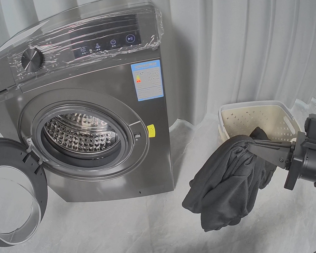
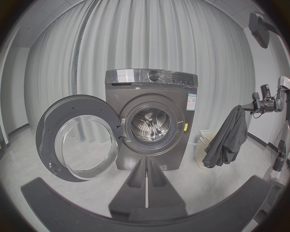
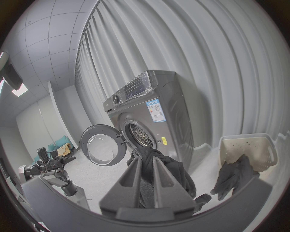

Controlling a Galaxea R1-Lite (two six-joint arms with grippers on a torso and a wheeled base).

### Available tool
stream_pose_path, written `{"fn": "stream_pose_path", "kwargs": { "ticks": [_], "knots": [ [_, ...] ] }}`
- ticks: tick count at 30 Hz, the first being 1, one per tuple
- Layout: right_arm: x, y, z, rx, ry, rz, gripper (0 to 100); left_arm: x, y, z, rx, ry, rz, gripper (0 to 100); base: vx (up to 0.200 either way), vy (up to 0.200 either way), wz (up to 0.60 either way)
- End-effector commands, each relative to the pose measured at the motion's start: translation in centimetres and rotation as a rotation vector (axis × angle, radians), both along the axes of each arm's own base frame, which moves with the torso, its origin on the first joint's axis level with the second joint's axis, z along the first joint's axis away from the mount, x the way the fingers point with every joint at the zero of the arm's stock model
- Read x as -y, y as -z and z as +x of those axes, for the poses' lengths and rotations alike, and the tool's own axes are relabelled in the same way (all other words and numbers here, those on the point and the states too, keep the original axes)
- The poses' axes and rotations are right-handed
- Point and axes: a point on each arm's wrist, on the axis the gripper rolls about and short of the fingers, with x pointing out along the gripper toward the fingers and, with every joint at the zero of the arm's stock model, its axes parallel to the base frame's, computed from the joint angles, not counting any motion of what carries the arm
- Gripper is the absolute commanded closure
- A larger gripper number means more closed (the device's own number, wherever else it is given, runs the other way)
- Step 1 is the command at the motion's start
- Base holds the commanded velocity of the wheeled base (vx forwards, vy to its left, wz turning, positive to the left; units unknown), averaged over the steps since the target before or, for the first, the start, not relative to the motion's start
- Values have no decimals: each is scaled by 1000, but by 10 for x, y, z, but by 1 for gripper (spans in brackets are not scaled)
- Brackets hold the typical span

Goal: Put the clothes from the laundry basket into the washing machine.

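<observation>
A black garment (image 1: pixel 229 184) hangs in the air from my right gripper (image 1: pixel 252 144), which is shut on its upper edge just in front of the cream laundry basket (image 1: pixel 256 118). In the right wrist view the cloth (image 3: pixel 172 172) is bunched between the fingers (image 3: pixel 133 178), and another fold of it drapes before the basket (image 3: pixel 250 148). The grey washing machine (image 1: pixel 84 104) stands to the left, its round door (image 1: pixel 7 190) swung wide and the drum (image 1: pixel 83 134) exposed. My left gripper (image 2: pixel 146 161) is shut on nothing, low and facing the machine's front (image 2: pixel 151 120).
White curtains (image 1: pixel 249 33) hang behind the machine and the basket. Pale grey floor (image 1: pixel 123 232) stretches between the machine and the hanging garment. The open door juts out toward the left arm's side.
</observation>
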Motion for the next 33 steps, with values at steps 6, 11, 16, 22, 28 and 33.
{"fn": "stream_pose_path", "kwargs": {
  "ticks": [6,11,16,22,28,33],
  "knots": [
    [0,1,0,-1,0,-2,100,0,5,0,2,0,-2,100,-33,0,0],
    [0,1,0,-3,0,-3,100,0,5,0,2,0,-2,100,-200,0,0],
    [0,1,0,-3,0,-3,100,0,5,0,2,-2,-2,100,-120,0,0],
    [0,2,1,-5,1,-5,100,0,5,0,2,0,-1,100,0,0,0],
    [-1,3,2,-12,1,-10,100,0,5,0,2,0,-1,100,0,167,0],
    [-3,5,4,-21,1,-17,100,0,5,0,2,0,-1,100,0,200,0]
  ]
}}
